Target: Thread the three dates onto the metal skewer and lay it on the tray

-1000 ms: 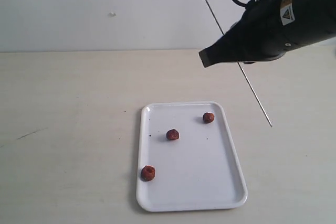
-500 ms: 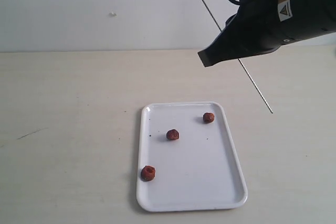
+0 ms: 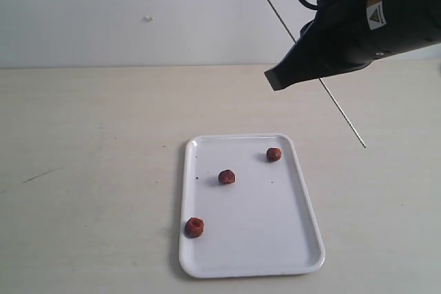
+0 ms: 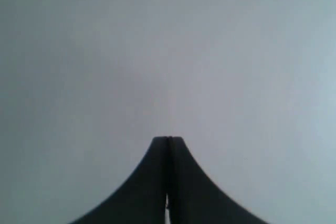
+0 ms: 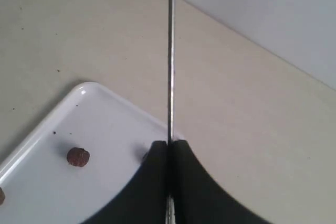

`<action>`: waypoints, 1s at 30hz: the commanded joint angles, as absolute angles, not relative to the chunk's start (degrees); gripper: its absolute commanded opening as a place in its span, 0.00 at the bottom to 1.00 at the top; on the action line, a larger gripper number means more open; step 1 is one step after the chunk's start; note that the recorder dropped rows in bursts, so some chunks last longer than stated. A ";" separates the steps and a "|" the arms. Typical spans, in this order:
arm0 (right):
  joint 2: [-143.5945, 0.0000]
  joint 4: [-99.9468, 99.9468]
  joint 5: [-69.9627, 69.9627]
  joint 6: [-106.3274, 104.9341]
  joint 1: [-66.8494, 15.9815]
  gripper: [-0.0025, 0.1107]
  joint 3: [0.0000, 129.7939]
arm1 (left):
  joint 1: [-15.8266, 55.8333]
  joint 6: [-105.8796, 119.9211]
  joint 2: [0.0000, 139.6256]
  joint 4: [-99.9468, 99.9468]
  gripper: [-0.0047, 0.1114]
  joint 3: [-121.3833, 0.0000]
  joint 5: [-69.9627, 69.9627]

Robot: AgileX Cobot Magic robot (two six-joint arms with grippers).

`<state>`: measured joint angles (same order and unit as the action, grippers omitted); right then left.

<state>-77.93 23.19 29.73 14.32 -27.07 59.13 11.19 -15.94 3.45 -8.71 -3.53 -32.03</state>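
The white tray (image 3: 265,232) lies on the table with the three dates on it: one at the far right (image 3: 273,154), one in the middle (image 3: 227,177), one at the near left rim (image 3: 194,226). My right gripper (image 3: 274,78) hovers above and behind the tray, shut on the metal skewer (image 3: 344,116), which slants from the upper wall down to the table right of the tray. In the right wrist view the skewer (image 5: 170,51) leaves the right gripper (image 5: 169,142) over the tray (image 5: 100,124) and a date (image 5: 78,157). My left gripper (image 4: 168,139) is shut, empty, facing a blank grey surface.
The pale table (image 3: 89,142) spreads wide to the left of the tray and ends at a grey wall (image 3: 138,5) behind. The right arm's black body (image 3: 372,18) fills the upper right corner.
My right gripper has lifted a little and drifted right with the skewer, so the skewer's lower tip sits higher and further right. The dates and tray have not moved.
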 commanded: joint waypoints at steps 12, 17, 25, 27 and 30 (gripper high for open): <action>-77.98 23.49 40.63 24.14 -27.15 0.02 54.31 | 11.46 -5.91 61.98 -9.17 0.04 -43.11 7.45; -77.98 23.49 36.41 25.85 -27.15 0.02 48.74 | 14.12 4.55 78.55 -10.26 0.12 -55.01 21.52; -77.98 25.71 31.16 27.83 -27.15 0.02 44.40 | 24.04 9.12 97.55 -12.81 0.37 -73.29 47.40; -77.98 26.87 31.26 28.74 -27.15 0.02 44.40 | 26.27 11.25 100.56 -12.71 0.39 -77.72 50.22; -77.98 27.20 31.26 28.51 -27.15 0.02 44.40 | 28.36 11.09 104.33 -12.68 0.39 -83.22 55.05</action>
